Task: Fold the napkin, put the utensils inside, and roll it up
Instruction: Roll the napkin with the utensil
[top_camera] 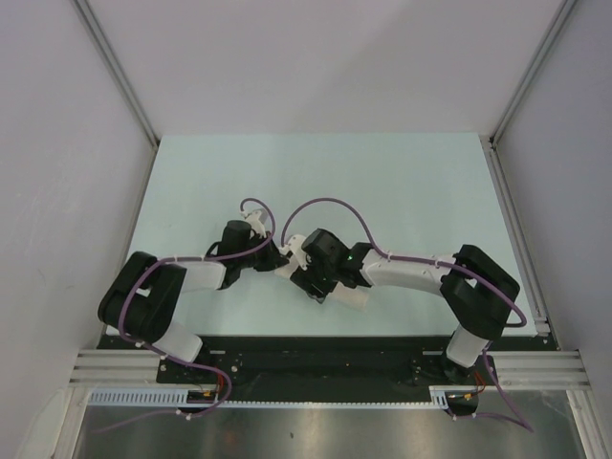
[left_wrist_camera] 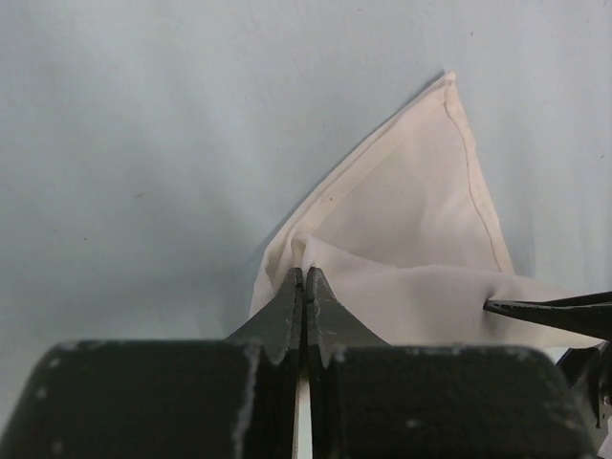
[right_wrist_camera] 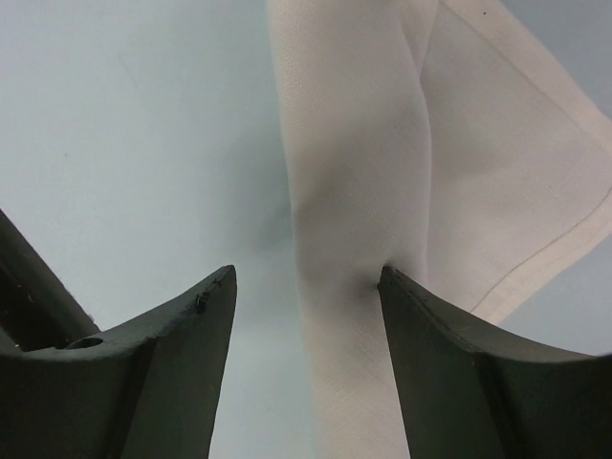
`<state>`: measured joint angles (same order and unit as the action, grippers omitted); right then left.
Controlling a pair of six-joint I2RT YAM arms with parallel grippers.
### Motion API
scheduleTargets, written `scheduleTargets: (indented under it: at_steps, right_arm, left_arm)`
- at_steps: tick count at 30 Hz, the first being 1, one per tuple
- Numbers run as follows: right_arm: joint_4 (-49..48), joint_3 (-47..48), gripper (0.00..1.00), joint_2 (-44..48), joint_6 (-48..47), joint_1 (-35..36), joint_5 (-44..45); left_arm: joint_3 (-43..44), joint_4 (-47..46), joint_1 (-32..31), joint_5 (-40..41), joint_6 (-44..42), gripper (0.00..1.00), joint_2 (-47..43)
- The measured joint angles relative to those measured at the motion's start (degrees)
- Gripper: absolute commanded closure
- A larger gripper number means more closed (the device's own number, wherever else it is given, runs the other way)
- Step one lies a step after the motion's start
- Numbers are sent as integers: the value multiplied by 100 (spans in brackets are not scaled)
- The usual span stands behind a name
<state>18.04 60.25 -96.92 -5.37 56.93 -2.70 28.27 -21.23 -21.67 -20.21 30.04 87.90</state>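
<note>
Your napkin [left_wrist_camera: 411,220] lies on the pale surface [left_wrist_camera: 143,143], bunched where the two arms meet, and the wrists hide most of it from the top camera. It is soft cream cloth with a stitched hem. In the left wrist view one flat corner of it comes to a point aimed away from the left pincer [left_wrist_camera: 304,279], leaning a little to that view's right. In the right wrist view a thicker, rounded fold of the napkin runs as a long band straight away from the camera. A flat hemmed layer is spread beside the band on that view's right.

Your left pincer is clamped tight on a raised pleat at the napkin's near edge, its tips together with cloth pinched between them. Your right pincer [right_wrist_camera: 307,274] stands wide, straddling the folded band. One black tip touches the band's side and the other stands clear of the cloth over bare surface.

Both arms reach inward from their bases with elbows bent outward, and the wrists angle down close together over the napkin.
</note>
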Motion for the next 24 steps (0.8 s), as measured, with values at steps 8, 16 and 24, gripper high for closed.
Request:
scheduleTargets:
  at_steps: [8, 16, 24]
  right_arm:
    - [-109, 0, 34, -275, -96, 11, 212]
    - [-240, 20, 34, -455, -87, -149, 330]
    - [-129, 256, 45, -647, -76, -387, 105]
  left_arm:
    - [74, 20, 57, -39, 2, 63, 46]
    - [157, 175, 262, 297, 52, 45, -186]
    - [-94, 17, 345, 468, 55, 38, -715]
